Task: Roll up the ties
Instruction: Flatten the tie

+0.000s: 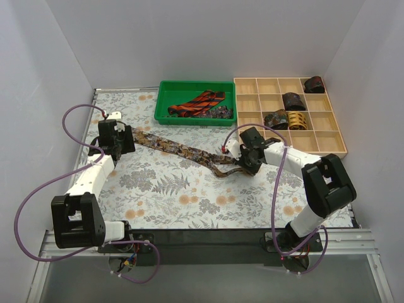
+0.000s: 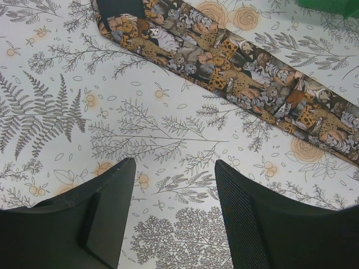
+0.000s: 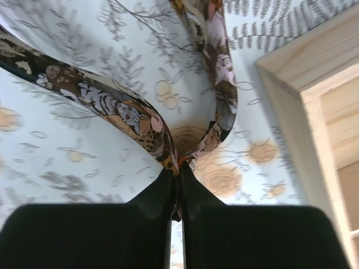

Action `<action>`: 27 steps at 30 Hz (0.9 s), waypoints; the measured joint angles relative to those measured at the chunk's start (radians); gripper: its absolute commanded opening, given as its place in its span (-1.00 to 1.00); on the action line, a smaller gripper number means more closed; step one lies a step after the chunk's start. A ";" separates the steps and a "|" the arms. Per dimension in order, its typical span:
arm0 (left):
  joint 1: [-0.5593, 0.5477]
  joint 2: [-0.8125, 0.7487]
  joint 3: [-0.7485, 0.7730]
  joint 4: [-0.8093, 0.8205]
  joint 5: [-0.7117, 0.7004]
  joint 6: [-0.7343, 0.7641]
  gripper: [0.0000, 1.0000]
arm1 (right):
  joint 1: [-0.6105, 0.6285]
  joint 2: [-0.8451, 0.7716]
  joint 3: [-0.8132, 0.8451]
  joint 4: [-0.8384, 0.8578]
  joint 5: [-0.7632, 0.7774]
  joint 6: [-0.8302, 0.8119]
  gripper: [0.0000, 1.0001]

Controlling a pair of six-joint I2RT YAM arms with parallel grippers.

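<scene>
A long tie (image 1: 180, 149) with a brown-gold animal print lies diagonally across the floral cloth. My right gripper (image 1: 238, 166) holds its narrow end. In the right wrist view the gripper (image 3: 179, 171) is shut on the tie (image 3: 129, 117), which bends up into a loop just past the fingertips. My left gripper (image 1: 129, 140) sits by the tie's wide end. It stands open (image 2: 174, 168) over bare cloth, with the tie (image 2: 235, 67) lying beyond its fingers and apart from them. A red-black striped tie (image 1: 199, 103) rests in the green tray (image 1: 161, 104).
A wooden compartment box (image 1: 322, 140) at the back right holds several rolled ties, among them a gold one (image 1: 297, 119); its corner (image 3: 314, 67) is close to my right gripper. Purple cables (image 1: 38, 183) loop beside both arms. White walls enclose the table.
</scene>
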 measured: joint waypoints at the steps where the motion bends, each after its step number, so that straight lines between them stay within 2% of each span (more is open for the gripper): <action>1: 0.000 0.002 0.001 0.000 0.000 0.002 0.10 | 0.000 -0.001 0.008 -0.015 -0.016 0.019 -0.90; 2: 0.000 0.007 0.003 0.000 0.000 0.004 0.09 | 0.000 -0.002 0.019 -0.039 -0.039 0.046 -0.97; 8: 0.000 0.047 0.007 -0.001 0.000 0.011 0.09 | -0.007 -0.019 0.112 -0.219 -0.233 0.209 -0.97; 14: 0.000 0.050 0.007 -0.001 -0.012 0.018 0.10 | -0.093 -0.101 0.029 -0.293 -0.493 0.352 -0.97; 18: 0.000 0.074 0.018 -0.002 -0.024 0.013 0.19 | -0.194 -0.126 -0.065 -0.286 -0.577 0.439 -0.97; 22: 0.000 0.159 0.072 -0.009 -0.026 -0.018 0.22 | -0.287 -0.129 -0.117 -0.267 -0.597 0.509 -0.97; 27: 0.000 0.313 0.192 -0.015 -0.037 -0.070 0.21 | -0.307 -0.130 -0.131 -0.250 -0.610 0.551 -0.97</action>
